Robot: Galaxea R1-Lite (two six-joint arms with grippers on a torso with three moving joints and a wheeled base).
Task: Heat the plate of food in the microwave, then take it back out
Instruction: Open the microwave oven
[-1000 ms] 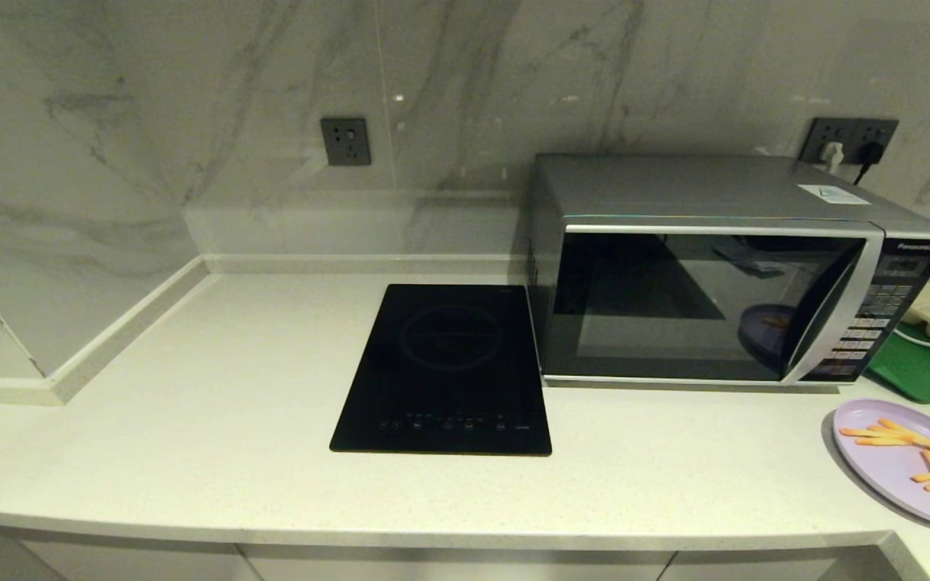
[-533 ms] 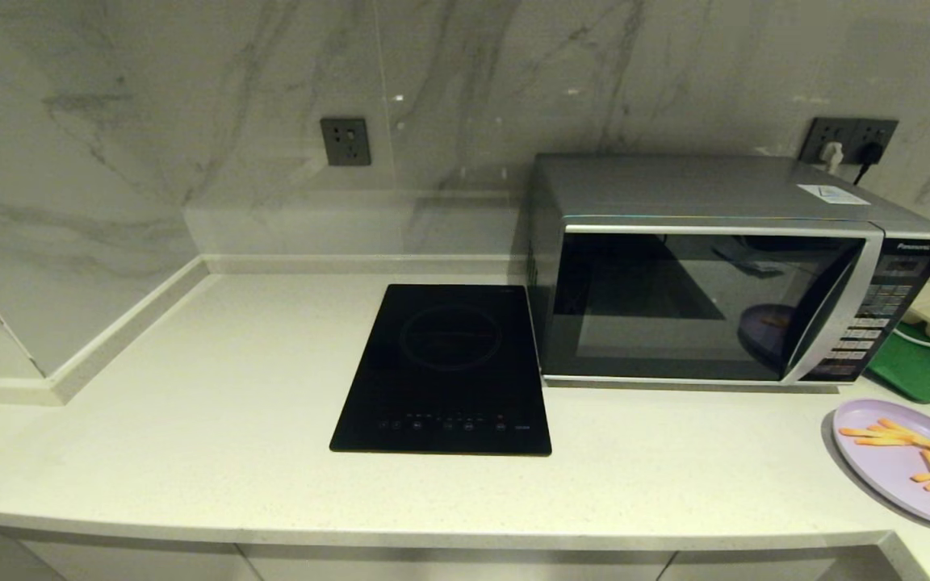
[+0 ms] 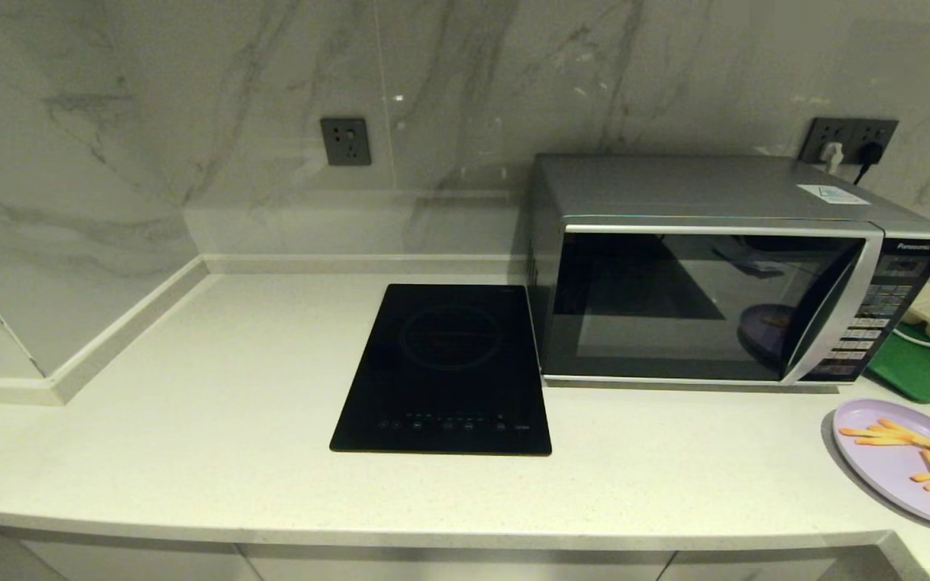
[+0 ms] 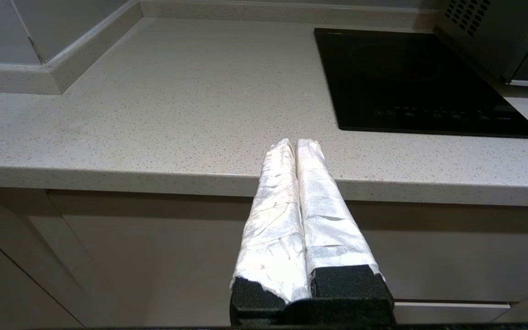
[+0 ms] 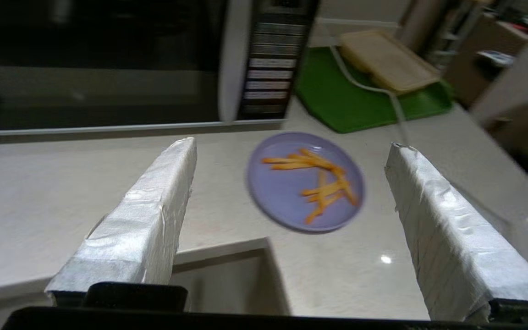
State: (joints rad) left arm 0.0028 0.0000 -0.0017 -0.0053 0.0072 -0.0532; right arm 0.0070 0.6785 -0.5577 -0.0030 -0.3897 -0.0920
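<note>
on the pale countertop (image 3: pixel 190 420): one microwave (image 3: pixel 723 266), door shut; one black cooktop (image 3: pixel 449 367) to its left; one green tray (image 3: pixel 921 371) to its right; one plate of food (image 3: pixel 905 461) in front of that tray. right gripper (image 5: pixel 291 146), fingers (image 5: pixel 154 201) spread wide and empty, hangs off the counter's edge, plate lying beyond and between them, untouched. left gripper (image 4: pixel 295 143), fingers pressed together, empty, parked before the counter front.

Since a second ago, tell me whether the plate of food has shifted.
No. The plate of food sits at the same spot on the counter, in front of the microwave's right corner.
</note>
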